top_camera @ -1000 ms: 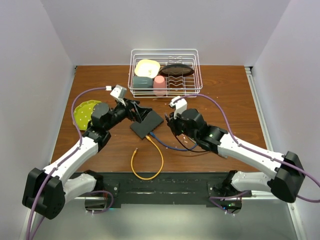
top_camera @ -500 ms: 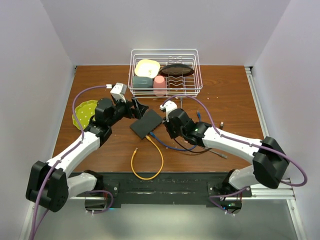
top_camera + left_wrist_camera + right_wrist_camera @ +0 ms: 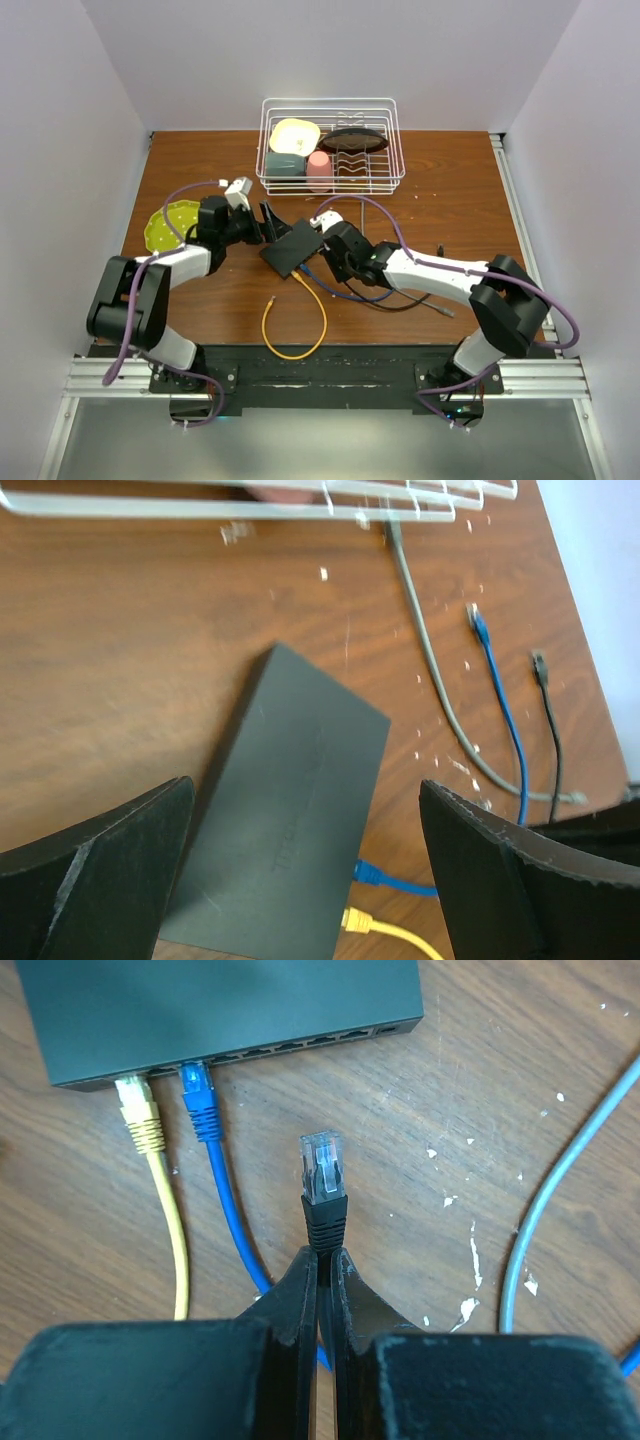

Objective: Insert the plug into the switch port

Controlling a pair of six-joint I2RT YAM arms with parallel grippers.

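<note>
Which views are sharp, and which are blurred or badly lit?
Right wrist: sharp, with the plug and the ports of the switch crisp. Left wrist: slightly blurred, with the lettering on the switch unreadable. Top external: evenly lit, no strong glare.

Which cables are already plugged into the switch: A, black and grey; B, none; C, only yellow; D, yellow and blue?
D: the yellow plug and blue plug sit in the switch, while the right gripper holds the black plug short of it.
</note>
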